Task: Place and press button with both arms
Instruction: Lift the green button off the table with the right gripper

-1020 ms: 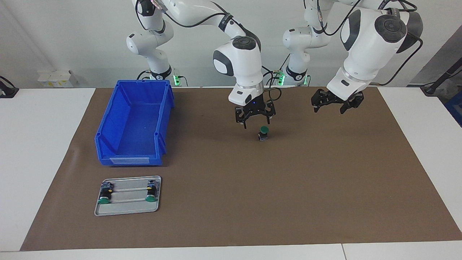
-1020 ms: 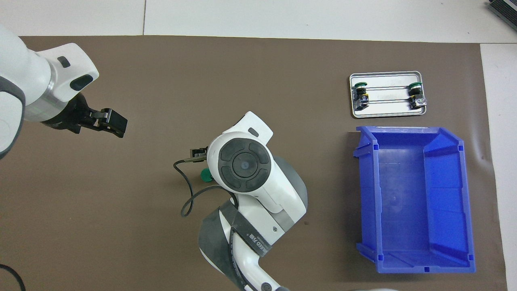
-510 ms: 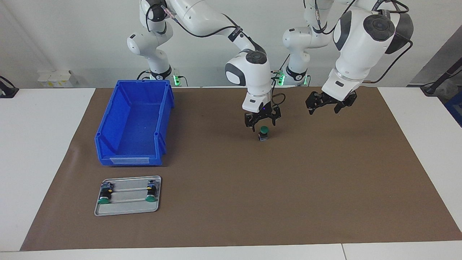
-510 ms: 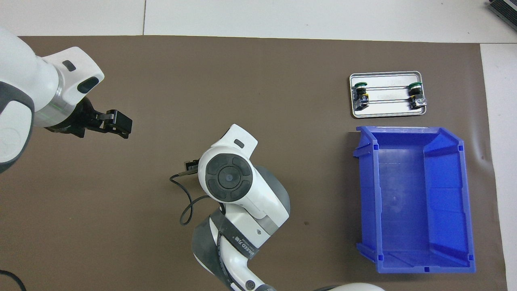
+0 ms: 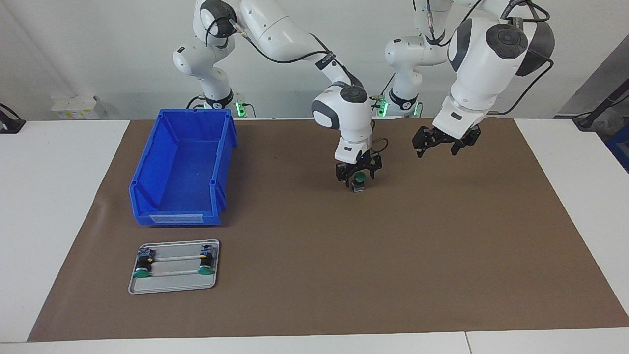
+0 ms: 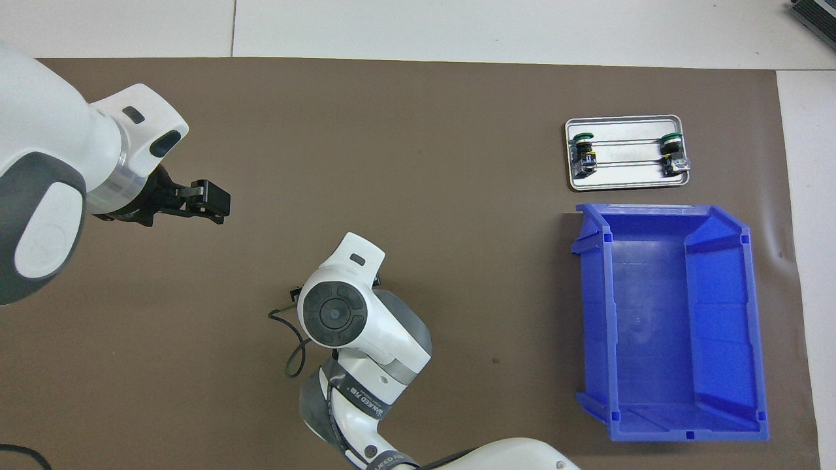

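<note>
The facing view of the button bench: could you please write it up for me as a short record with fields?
button: green-capped button upright on the brown mat
right gripper: right gripper lowered around the button, fingers on either side of it
left gripper: left gripper open, in the air over bare mat, waiting
bin: blue bin toward the right arm's end, nothing visible inside
tray: metal tray farther from the robots than the bin, holding two more buttons
</note>
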Tool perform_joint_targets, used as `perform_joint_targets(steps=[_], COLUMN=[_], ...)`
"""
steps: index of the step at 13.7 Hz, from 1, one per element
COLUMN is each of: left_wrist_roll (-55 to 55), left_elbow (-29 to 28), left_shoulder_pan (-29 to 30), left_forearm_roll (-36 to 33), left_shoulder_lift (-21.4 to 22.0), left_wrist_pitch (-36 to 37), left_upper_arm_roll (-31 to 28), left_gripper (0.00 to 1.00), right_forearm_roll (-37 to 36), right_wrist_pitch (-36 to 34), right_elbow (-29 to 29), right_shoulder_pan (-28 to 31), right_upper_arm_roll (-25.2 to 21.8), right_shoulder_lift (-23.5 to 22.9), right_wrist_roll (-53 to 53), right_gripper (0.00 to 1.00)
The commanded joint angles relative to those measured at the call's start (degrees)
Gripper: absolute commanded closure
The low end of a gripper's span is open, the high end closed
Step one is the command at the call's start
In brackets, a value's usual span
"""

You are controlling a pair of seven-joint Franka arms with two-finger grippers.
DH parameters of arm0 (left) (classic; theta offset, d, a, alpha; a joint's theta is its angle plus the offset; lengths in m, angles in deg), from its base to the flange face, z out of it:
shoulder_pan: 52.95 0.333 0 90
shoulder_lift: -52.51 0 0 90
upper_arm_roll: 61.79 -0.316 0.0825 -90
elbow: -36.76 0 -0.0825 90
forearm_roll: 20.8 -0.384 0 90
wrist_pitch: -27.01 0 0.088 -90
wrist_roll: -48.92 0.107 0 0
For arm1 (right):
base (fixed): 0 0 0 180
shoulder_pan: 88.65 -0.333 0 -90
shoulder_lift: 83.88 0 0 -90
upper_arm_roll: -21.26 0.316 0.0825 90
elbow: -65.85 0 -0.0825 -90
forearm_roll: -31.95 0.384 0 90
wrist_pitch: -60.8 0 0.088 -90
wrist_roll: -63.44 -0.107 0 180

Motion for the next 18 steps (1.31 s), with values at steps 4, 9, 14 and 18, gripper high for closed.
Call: perform_joint_targets(steps=[4, 9, 14, 18], left_wrist_roll=[1.0, 1.9, 1.5, 1.5], left_elbow=[-3.4, -3.4, -3.2, -3.2], left_shoulder_pan=[0.3, 0.5, 0.7, 1.5], left_forearm_roll=[-1.1, -1.0, -0.9, -0.9], left_shoulder_lift=[2.6, 2.6, 2.7, 2.7], left_wrist_pitch=[-2.7, -3.4, -2.8, -2.8], left_upper_arm_roll=[-0.3, -0.6, -0.8, -0.8], left_gripper=[0.00, 0.00, 0.00, 0.00], right_forearm_roll=[-4.9, -5.7, -5.6, -5.6], right_wrist_pitch=[2.3, -0.1, -6.5, -14.5], right_elbow=[-1.7, -0.1, 0.7, -0.1], right_shoulder_pan=[0.1, 0.4, 4.1, 12.6], right_upper_arm_roll=[-0.1, -0.4, -0.8, -0.8], right_shoulder_lift=[-0.1, 0.0, 6.1, 14.8], right_wrist_roll=[1.4, 1.2, 1.0, 2.0], right_gripper=[0.59, 1.00, 1.00, 1.00])
